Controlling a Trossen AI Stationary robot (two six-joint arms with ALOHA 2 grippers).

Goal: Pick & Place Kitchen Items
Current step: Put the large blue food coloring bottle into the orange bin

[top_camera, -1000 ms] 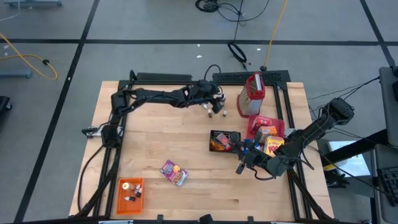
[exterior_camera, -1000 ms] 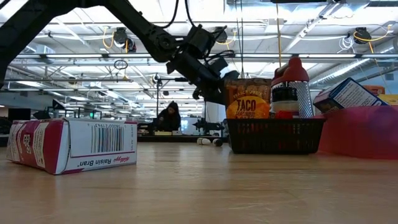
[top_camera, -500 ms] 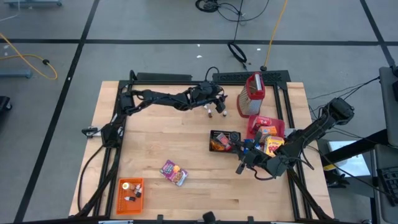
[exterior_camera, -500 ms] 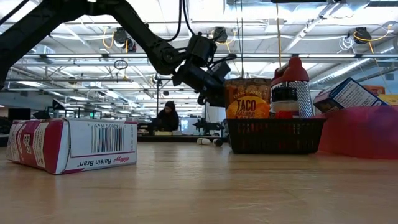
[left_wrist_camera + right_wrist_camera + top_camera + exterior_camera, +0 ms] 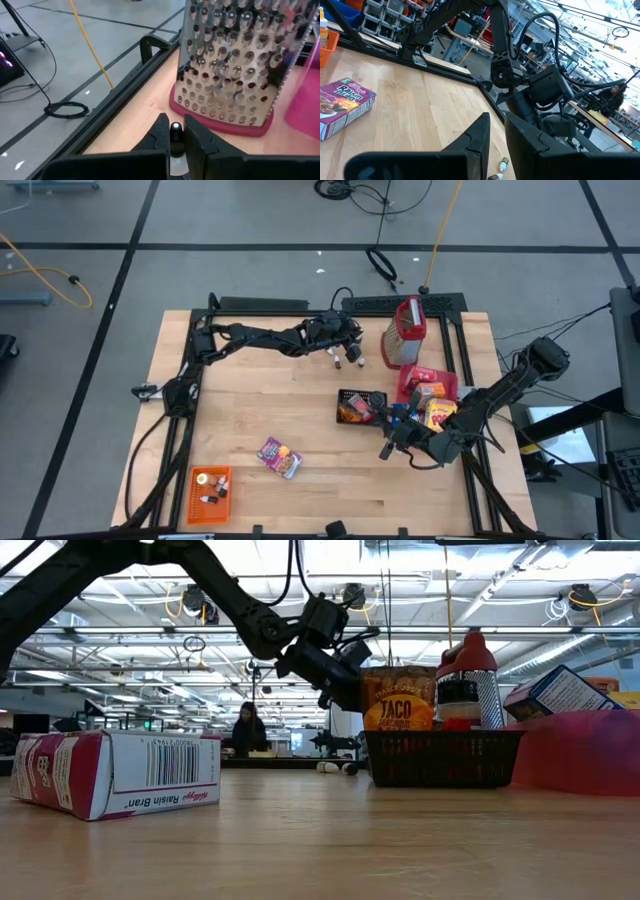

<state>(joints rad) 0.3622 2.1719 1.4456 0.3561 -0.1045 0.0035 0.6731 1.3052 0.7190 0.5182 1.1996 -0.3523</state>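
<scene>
- At the table's near edge, toward 7 o'clock, tiny bottles were kept in the orange crate (image 5: 196,498), with the Raisin Bran box (image 5: 279,457) lying just beyond it.
- Toward 4 o'clock the right gripper (image 5: 388,448) was parked high, its fingers drawn nearly together with nothing between them.
- Just past it, at 3 o'clock, the black basket (image 5: 345,397) with its taco packet was set against the red tray (image 5: 408,380) of boxes.
- At 12 o'clock the left gripper (image 5: 350,348) was held above the wood, and its jaws, wide a second before, had been snapped to a narrow slit.
- Two small bottles (image 5: 358,363) were seen lying on the table just beneath it, beside the grater (image 5: 405,335).
- A dark cap (image 5: 176,127) was framed between the left fingers in the wrist view; whether it was pinched or merely lay beyond could not be told.
- The closing is judged to have lifted nothing clearly, so these bottles are still to be picked.
</scene>
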